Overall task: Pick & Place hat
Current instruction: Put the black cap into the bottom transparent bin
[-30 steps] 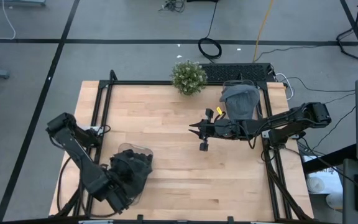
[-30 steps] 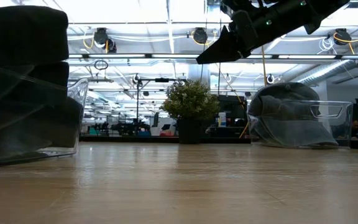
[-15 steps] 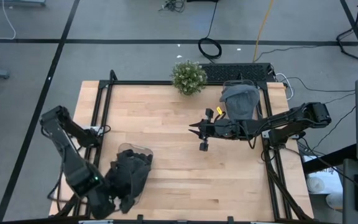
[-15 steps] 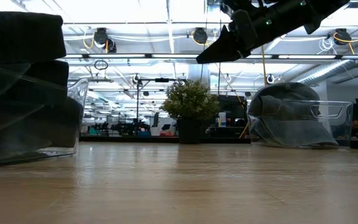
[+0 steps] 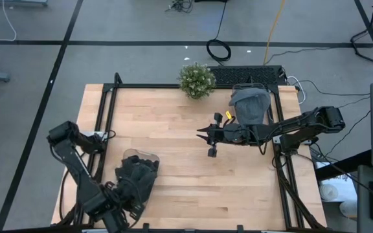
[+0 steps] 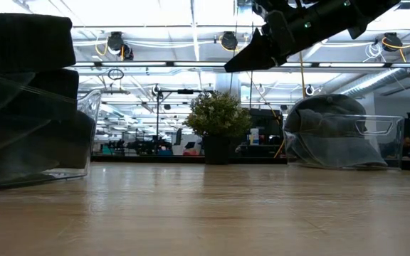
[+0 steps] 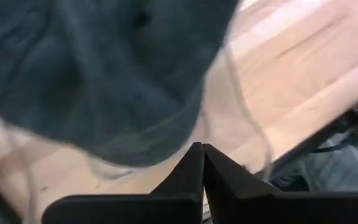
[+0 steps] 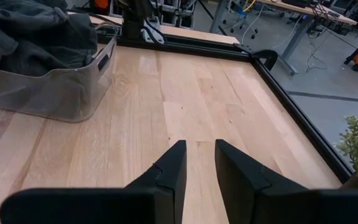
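A dark hat [image 5: 136,178] lies crumpled in a clear plastic bin [image 5: 149,158] near the table's near left corner, and it also shows in the left wrist view [image 7: 104,68] and the right wrist view [image 8: 30,31]. My left gripper [image 5: 125,204] [image 7: 199,148] is shut and sits just on the near side of that bin, pointing at the hat without holding it. A grey hat [image 5: 250,105] [image 6: 329,128] rests in a second clear bin at the far right. My right gripper [image 5: 201,132] [image 8: 199,146] hovers above the middle of the table, slightly open and holding nothing.
A small potted plant [image 5: 196,79] [image 6: 219,117] stands at the table's far edge. A black frame rail [image 5: 109,110] runs around the tabletop. Bare wood [image 5: 180,168] lies between the two bins. A keyboard [image 5: 245,74] sits beyond the far edge.
My left arm has swung and drawn back toward the table's near edge, so its gripper now sits a little farther from the dark hat. The dark hat and its bin stay in place. My right arm has kept still.
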You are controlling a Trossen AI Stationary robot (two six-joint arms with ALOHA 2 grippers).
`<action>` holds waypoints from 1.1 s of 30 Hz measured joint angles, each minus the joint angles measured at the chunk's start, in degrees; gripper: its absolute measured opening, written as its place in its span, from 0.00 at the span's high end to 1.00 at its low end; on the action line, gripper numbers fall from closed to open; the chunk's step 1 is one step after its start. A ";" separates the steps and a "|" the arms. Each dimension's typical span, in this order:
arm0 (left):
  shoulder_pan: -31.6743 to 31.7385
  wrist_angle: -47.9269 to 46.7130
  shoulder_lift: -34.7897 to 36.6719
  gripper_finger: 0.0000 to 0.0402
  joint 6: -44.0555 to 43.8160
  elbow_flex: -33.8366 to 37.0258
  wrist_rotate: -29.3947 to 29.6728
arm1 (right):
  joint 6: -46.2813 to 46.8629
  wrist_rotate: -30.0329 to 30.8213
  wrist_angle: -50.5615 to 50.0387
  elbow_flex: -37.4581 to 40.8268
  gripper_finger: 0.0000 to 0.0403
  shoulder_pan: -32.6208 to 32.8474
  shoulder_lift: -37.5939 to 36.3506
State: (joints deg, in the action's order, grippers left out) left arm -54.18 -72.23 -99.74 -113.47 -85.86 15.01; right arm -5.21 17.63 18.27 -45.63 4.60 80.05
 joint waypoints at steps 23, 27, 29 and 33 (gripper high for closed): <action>1.28 8.02 -3.16 0.99 -2.59 15.25 -2.97 | 0.02 -0.02 -0.09 0.00 0.81 0.00 0.00; 1.88 7.83 -3.06 0.97 -2.40 15.02 -3.58 | 0.04 -0.02 -0.02 0.00 0.81 0.00 0.00; 2.09 7.55 -1.84 0.96 -1.67 14.43 -4.00 | 0.04 -0.02 -0.03 0.00 0.81 0.00 0.00; 2.10 5.68 2.11 0.98 -0.35 12.31 -2.70 | 0.07 -0.02 -0.01 0.00 0.81 0.00 0.00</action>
State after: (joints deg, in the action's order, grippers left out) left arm -52.08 -66.56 -97.63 -113.82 -73.55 12.32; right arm -5.15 17.61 18.26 -45.63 4.60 80.05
